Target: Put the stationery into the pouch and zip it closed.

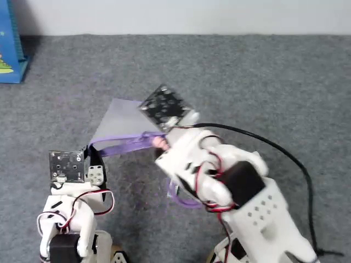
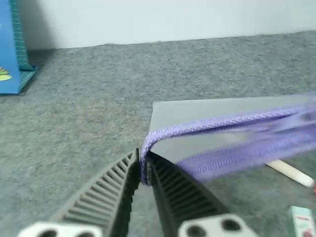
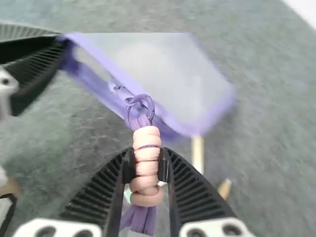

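White moulded shells (image 1: 263, 213), black servo blocks (image 1: 241, 181), looped red and black wires (image 1: 211, 164), thick black cable (image 1: 290, 159); dark ribbed fingers (image 2: 180, 190) on pale, round-holed bases (image 2: 207, 228)

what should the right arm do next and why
Probably draw the pink knotted cord pull, clamped in the right gripper, along the purple zip away from the left gripper, which pins a corner of the translucent pouch; a white stick lies outside.

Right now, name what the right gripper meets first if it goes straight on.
Probably the pouch: its purple zip edge lies just past the pink pull the right gripper holds.
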You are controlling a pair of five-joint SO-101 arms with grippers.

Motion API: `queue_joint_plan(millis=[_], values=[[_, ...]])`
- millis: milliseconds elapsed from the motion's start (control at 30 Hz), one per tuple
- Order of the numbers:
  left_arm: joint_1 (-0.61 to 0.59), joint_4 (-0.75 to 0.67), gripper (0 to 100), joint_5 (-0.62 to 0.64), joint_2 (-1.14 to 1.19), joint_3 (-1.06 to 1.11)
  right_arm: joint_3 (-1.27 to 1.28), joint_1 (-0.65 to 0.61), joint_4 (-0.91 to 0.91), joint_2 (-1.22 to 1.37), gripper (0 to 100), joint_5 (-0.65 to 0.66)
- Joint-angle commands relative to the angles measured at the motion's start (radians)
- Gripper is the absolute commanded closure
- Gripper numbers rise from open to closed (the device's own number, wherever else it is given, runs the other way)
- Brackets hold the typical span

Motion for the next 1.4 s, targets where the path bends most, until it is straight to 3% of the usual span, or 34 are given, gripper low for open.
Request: queue_joint_plan(millis=[0, 133, 267, 433, 500, 633, 700, 1000, 1200, 1267, 1367], values=[[-0.051, -0.029, 99, -0.005, -0.012, -0.001, -0.011, 0.11, 0.036, -0.113, 99.1, 0.061], [-0.048, -0.028, 99, -0.005, -0.012, 0.001, -0.011, 0.186, 0.074, -0.213, 99.1, 0.089], [-0.043, -0.028, 99, -0.005, -0.012, 0.001, -0.006, 0.183, 0.099, -0.265, 99.1, 0.084], [0.046, -0.006, 99, -0.011, -0.012, 0.002, 0.028, 0.136, 0.093, -0.277, 99.1, 0.081], [0.087, 0.015, 94, -0.011, -0.012, 0.002, 0.031, 0.119, 0.094, -0.277, 99.1, 0.081], [0.104, 0.051, 77, 0.009, -0.012, 0.01, 0.032, 0.102, 0.102, -0.278, 99.1, 0.081], [0.104, 0.032, 74, 0.043, -0.012, 0.036, 0.029, 0.104, 0.102, -0.278, 99.1, 0.081], [0.103, -0.106, 77, 0.037, -0.012, 0.17, 0.032, 0.104, 0.102, -0.403, 99.1, 0.081], [0.101, -0.103, 100, -0.048, -0.012, 0.128, 0.037, 0.11, 0.105, -0.432, 98.4, 0.074], [0.08, -0.075, 99, -0.052, -0.012, 0.104, 0.064, 0.11, 0.12, -0.432, 94.3, 0.031], [0.029, -0.044, 99, -0.026, -0.012, 0.065, 0.107, 0.111, 0.14, -0.437, 80.3, -0.051]])
